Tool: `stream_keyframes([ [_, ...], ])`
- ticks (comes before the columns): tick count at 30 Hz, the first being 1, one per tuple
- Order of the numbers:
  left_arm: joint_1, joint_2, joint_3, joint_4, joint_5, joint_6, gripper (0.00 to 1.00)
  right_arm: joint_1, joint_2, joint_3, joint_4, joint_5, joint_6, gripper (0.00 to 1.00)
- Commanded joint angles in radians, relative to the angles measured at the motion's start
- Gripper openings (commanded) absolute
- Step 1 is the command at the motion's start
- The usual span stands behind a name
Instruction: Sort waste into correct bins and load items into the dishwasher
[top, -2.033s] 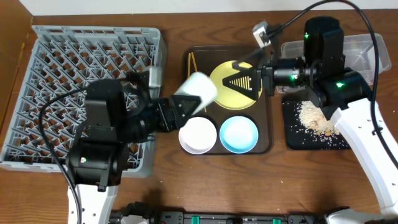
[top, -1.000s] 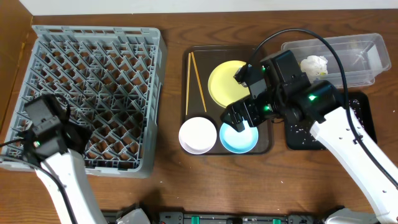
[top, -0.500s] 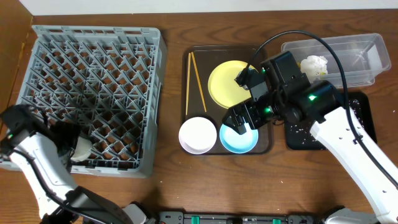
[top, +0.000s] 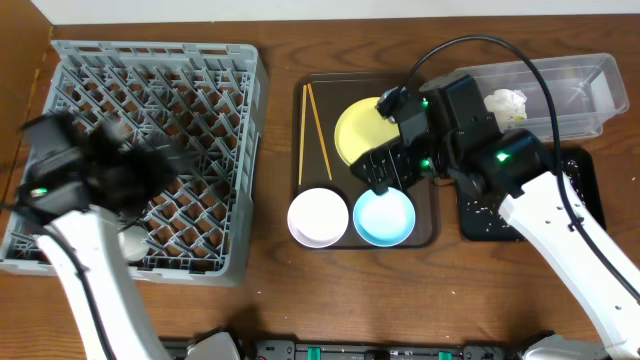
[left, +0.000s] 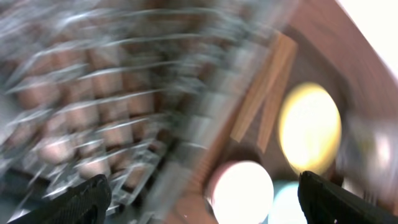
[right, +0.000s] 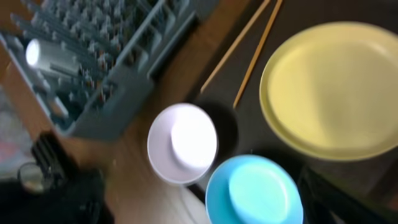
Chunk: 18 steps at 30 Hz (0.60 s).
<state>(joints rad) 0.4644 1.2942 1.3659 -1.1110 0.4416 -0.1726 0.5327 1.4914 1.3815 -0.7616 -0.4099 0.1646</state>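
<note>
The grey dishwasher rack (top: 150, 110) fills the left of the table. My left gripper (top: 140, 175) hangs blurred over it, open and empty; in the left wrist view its fingers (left: 81, 202) stand far apart. My right gripper (top: 385, 170), open and empty, hovers over the yellow plate's (top: 365, 130) near edge. The blue bowl (top: 384, 217), white bowl (top: 318, 217) and two chopsticks (top: 315, 130) lie around it. The right wrist view shows the plate (right: 333, 87), blue bowl (right: 255, 193) and white bowl (right: 182, 143) below. A white tissue (top: 505, 103) lies in the clear tub (top: 560, 95).
The dishes sit on a brown serving tray (top: 430, 230). A white cup (top: 130, 240) lies in the rack's near part, about midway across. The black tray (top: 480, 225) is mostly hidden under my right arm. The table's wooden left edge (top: 20, 110) runs beside the rack.
My left gripper opened, left the white cup in the rack's near part and swung up and right over the rack. My right gripper moved from the blue bowl toward the plate.
</note>
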Motion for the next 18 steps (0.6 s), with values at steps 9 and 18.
stream_keyframes([
  [9, -0.689, -0.162, 0.048, -0.009, -0.349, 0.228, 0.98, -0.065, -0.033, 0.008, 0.039, 0.016, 0.083, 0.99],
  [18, -0.747, -0.150, 0.048, -0.010, -0.349, 0.228, 0.98, -0.045, -0.032, 0.008, -0.013, 0.017, 0.082, 0.99],
])
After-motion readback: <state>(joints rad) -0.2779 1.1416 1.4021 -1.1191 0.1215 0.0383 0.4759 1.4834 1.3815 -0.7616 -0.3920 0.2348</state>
